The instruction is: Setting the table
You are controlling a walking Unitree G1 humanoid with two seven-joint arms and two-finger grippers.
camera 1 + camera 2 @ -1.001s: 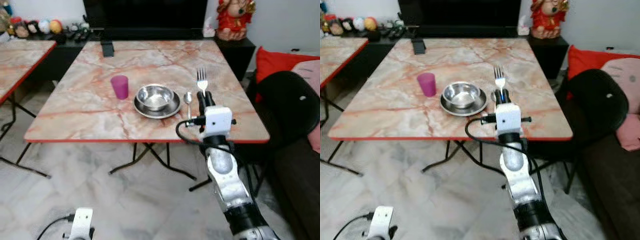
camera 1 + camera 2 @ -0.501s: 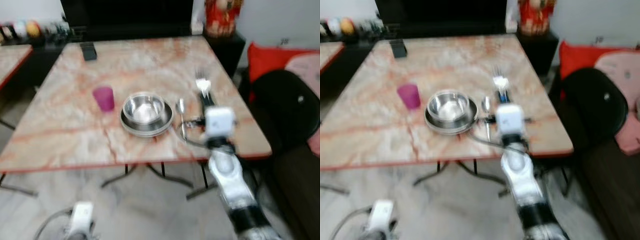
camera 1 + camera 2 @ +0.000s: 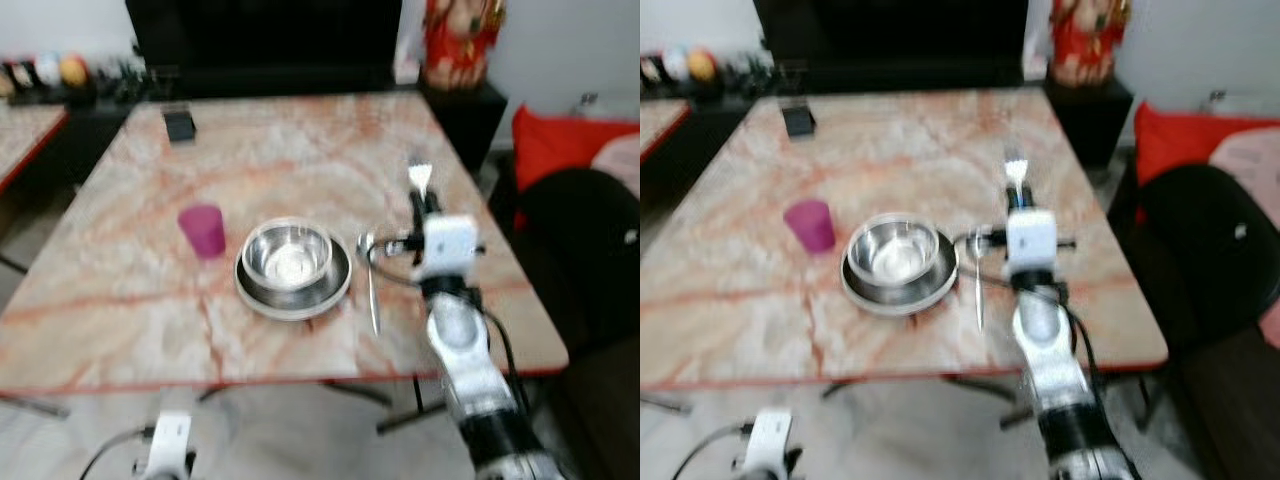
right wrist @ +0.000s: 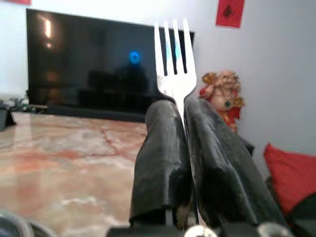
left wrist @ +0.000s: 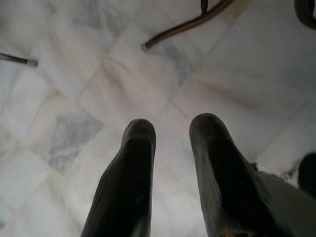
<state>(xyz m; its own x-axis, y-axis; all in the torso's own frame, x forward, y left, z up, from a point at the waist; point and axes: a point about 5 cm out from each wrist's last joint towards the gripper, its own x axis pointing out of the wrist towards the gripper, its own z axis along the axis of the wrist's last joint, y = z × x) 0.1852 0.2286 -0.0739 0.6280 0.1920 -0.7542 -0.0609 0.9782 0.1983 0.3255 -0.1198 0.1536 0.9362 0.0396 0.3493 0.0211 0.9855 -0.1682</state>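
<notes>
I have the shiny steel fork (image 4: 173,61) pinched between my right pincer's (image 3: 421,205) fingers, tines up, above the marble-patterned worktop (image 3: 300,150) right of the steel spoon (image 3: 371,285); my worry is it slipping or clattering onto that spoon. Left pincer (image 5: 173,163) hangs spread over the floor

Even, soft indoor daylight. Both eye views are smeared by motion blur. The steel bowl (image 3: 289,254) shows glare; the dark TV screen (image 4: 94,69) carries 2 reflections. The floor (image 5: 69,84) is bright and sharp.
</notes>
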